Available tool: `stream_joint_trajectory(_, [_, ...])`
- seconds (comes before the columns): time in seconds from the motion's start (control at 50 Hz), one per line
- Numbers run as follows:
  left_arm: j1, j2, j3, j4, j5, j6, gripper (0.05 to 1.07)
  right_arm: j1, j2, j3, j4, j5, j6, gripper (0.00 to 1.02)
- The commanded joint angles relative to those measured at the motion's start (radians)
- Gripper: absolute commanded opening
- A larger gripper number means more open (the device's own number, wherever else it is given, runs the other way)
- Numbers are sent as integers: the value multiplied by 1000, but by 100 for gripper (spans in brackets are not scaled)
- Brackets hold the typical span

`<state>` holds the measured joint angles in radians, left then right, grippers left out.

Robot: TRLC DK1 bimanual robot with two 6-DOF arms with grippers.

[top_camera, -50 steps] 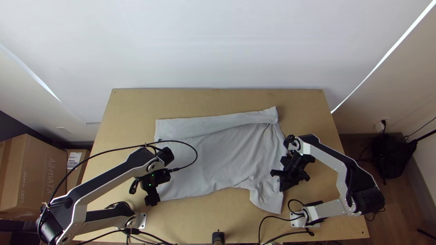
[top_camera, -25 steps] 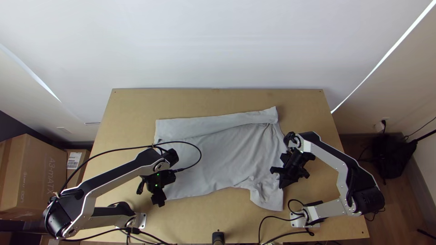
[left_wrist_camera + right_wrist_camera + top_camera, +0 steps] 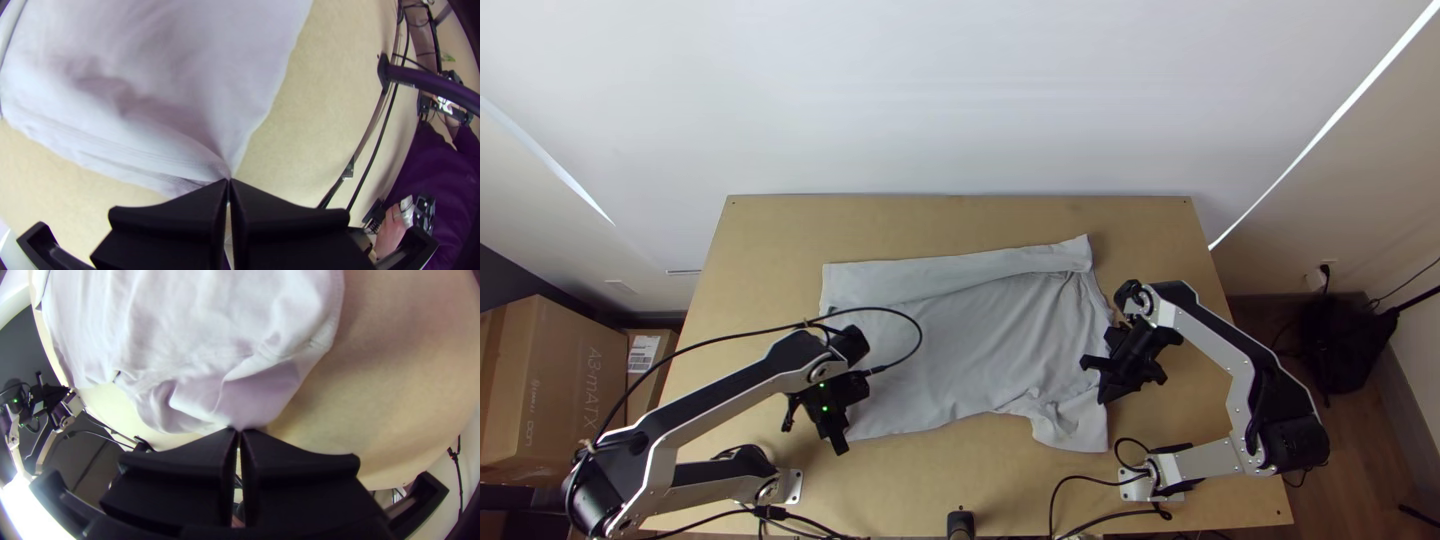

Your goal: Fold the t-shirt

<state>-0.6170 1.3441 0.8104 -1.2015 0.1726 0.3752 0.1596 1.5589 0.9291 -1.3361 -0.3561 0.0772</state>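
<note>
Across the middle of the bench (image 3: 910,500), your t-shirt (image 3: 970,340) lies spread, a strip along its far side turned over; your left tool (image 3: 229,182) is clamped on the near hem corner (image 3: 212,162), your right tool (image 3: 239,432) pinched together on the near sleeve (image 3: 270,392); expect light, soft cloth, unlikely to slip but quick to sag and crease between holds; keep your grip at those outer edges and raise both evenly, since the rumples by the sleeve could carry into the fold.
</note>
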Motion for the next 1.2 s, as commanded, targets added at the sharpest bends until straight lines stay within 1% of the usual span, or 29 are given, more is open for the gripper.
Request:
stream_joint_trajectory(0.0, [57, -60, 6, -30, 8, 19, 8, -31, -20, 31, -35, 3, -13, 2])
stream_joint_trajectory(0.26, [188, -134, 36, -46, 10, 54, 8, -72, -14, 77, -41, 17, -16, 2])
stream_joint_trajectory(0.38, [223, -149, 78, -36, 11, 51, 8, -75, -30, 131, -66, 17, -16, 2])
stream_joint_trajectory(0.6, [284, -151, 141, -12, 19, 47, 8, -94, -36, 217, -66, 17, -16, 2])
stream_joint_trajectory(0.74, [338, -151, 167, -10, 38, 59, 8, -111, -30, 261, -66, 17, -34, 2])
stream_joint_trajectory(0.9, [375, -141, 204, -6, 39, 71, 8, -126, -16, 329, -66, 16, -53, 2])
stream_joint_trajectory(1.18, [479, -102, 276, 20, 44, 119, 8, -127, 69, 511, -58, 14, -48, 2])
